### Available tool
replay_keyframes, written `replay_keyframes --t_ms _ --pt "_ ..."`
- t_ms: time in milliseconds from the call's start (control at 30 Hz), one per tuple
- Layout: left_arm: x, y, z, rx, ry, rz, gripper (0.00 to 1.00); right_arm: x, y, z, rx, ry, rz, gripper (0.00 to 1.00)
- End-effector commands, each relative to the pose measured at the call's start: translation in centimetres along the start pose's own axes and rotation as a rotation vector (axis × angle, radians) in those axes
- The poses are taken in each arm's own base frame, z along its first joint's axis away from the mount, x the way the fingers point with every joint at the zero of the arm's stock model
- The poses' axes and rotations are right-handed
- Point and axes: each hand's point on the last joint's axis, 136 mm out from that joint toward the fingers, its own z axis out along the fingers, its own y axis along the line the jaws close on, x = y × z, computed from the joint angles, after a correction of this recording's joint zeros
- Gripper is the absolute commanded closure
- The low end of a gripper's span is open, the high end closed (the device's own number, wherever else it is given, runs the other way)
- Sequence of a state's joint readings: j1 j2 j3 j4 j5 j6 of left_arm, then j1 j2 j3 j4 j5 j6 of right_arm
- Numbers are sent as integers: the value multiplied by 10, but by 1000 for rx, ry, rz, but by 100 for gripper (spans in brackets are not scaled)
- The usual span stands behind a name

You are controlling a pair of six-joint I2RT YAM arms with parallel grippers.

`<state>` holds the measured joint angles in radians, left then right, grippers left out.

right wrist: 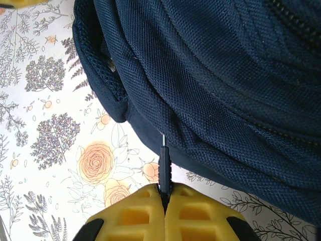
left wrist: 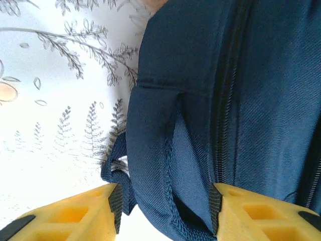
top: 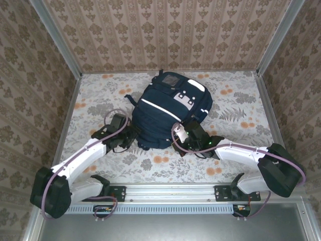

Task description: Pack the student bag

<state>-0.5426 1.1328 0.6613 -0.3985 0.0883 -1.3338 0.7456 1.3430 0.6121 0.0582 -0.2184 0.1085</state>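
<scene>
The student bag (top: pixel 168 108), a navy-blue backpack with white stripes and patches, lies in the middle of the table. My left gripper (top: pixel 131 134) is at its near left side. In the left wrist view that gripper (left wrist: pixel 165 201) stands open, its yellow fingers (left wrist: pixel 75 216) either side of a fold of the bag (left wrist: pixel 200 100) and a strap loop. My right gripper (top: pixel 179 134) is at the bag's near right edge. In the right wrist view it (right wrist: pixel 164 188) is shut on a small black ribbed zipper pull (right wrist: pixel 164 165) that points at the bag (right wrist: pixel 225 75).
A floral tablecloth (top: pixel 235 110) covers the table. Wallpapered walls with metal frame posts (top: pixel 67 55) close in the back and both sides. A metal rail (top: pixel 170 191) carrying the arm bases runs along the near edge.
</scene>
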Motion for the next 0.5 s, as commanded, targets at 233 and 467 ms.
replay_keyframes --t_ms 233,467 --pt "15 2 29 -7 61 -64 55 1 -3 1 -1 6 6 100" --pt "19 24 35 -52 80 -76 59 5 -9 5 12 24 23 100"
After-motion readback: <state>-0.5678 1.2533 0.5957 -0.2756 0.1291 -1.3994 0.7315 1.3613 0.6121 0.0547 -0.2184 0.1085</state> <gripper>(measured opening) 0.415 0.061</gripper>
